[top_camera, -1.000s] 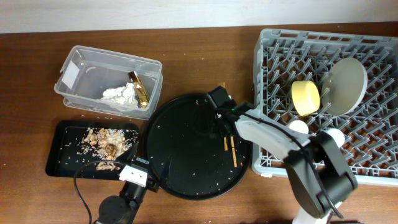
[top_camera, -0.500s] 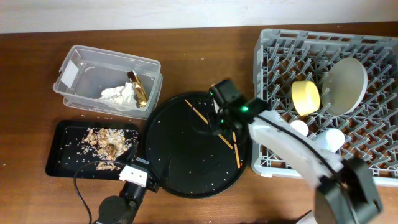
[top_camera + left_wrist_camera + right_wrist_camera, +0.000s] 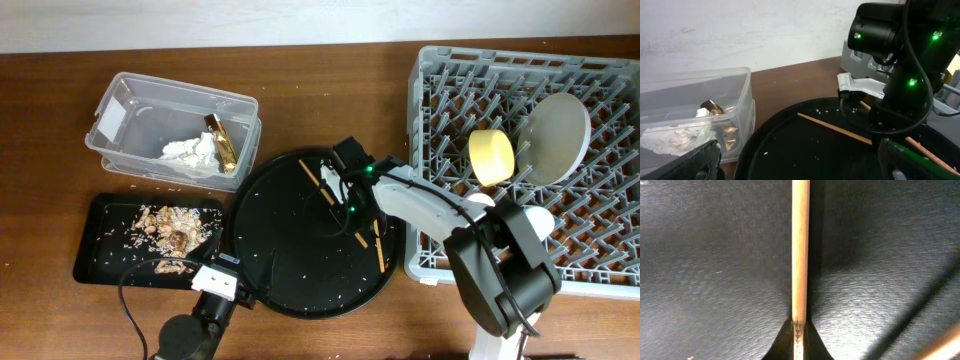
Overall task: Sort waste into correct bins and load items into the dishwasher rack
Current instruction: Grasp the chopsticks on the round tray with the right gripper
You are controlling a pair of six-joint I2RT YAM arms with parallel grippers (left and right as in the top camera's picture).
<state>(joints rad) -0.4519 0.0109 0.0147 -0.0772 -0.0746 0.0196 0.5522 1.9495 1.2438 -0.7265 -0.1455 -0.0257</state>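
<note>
My right gripper (image 3: 345, 197) is low over the large round black tray (image 3: 290, 270) and shut on one wooden chopstick (image 3: 312, 176). In the right wrist view this chopstick (image 3: 800, 250) runs straight out from between the fingertips (image 3: 800, 336). The second chopstick (image 3: 379, 248) lies on the tray near the rack. The grey rack (image 3: 600, 90) holds the plate (image 3: 555, 135), the yellow bowl (image 3: 491, 156) and two pale cups (image 3: 481, 203). My left gripper (image 3: 225, 282) is open and empty at the tray's front-left edge; its fingers (image 3: 800, 172) show wide apart.
The clear tub (image 3: 125, 105) holds the white tissue (image 3: 190, 152) and the gold wrapper (image 3: 222, 142). The shallow black tray (image 3: 100, 250) holds food scraps and rice (image 3: 170, 230). Rice grains dot the round tray. The right arm (image 3: 900, 85) fills the right of the left wrist view.
One chopstick has swung from lying beside the other to a diagonal across the tray. My right gripper has shifted slightly to the front and now grips it mid-length. The left arm has not moved.
</note>
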